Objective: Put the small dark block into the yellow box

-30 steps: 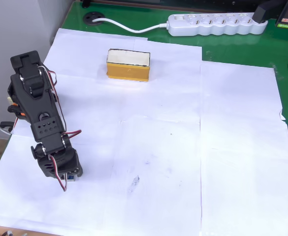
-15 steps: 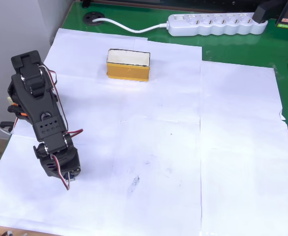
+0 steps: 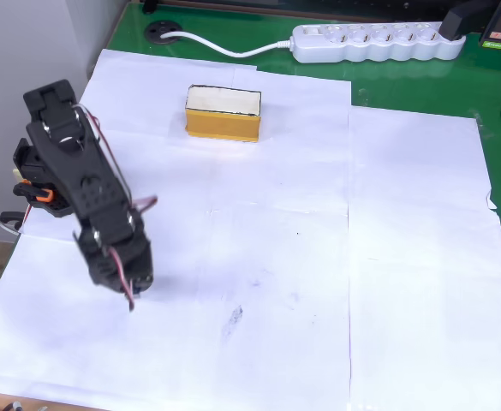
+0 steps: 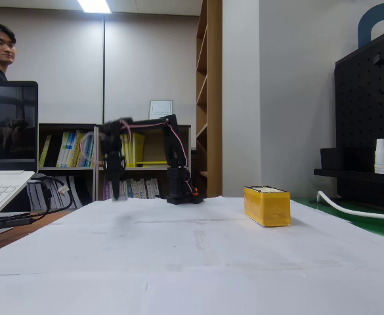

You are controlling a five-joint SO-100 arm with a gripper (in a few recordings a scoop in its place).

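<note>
The black arm is reaching out over the white paper that is covering the surface, and its hand is pointing down near the left edge in the overhead view, roughly midway between the far and near edges. In the fixed view the hand is hanging above the paper rather than touching it, and it is blurred. Whether its fingers are apart or together, I cannot tell in either view, since the arm's own body is covering them from above and the blur is hiding them from the side. The small dark block is not something I can make out with any certainty; nothing clearly readable as it is showing at the fingertips or on the paper.

The yellow box is sitting upright near the far edge, left of centre in the overhead view, with its cream inside facing up, well apart from the hand. In the fixed view the yellow box is standing to the right of the arm. A white power strip is lying on the green mat beyond the paper's far edge.
</note>
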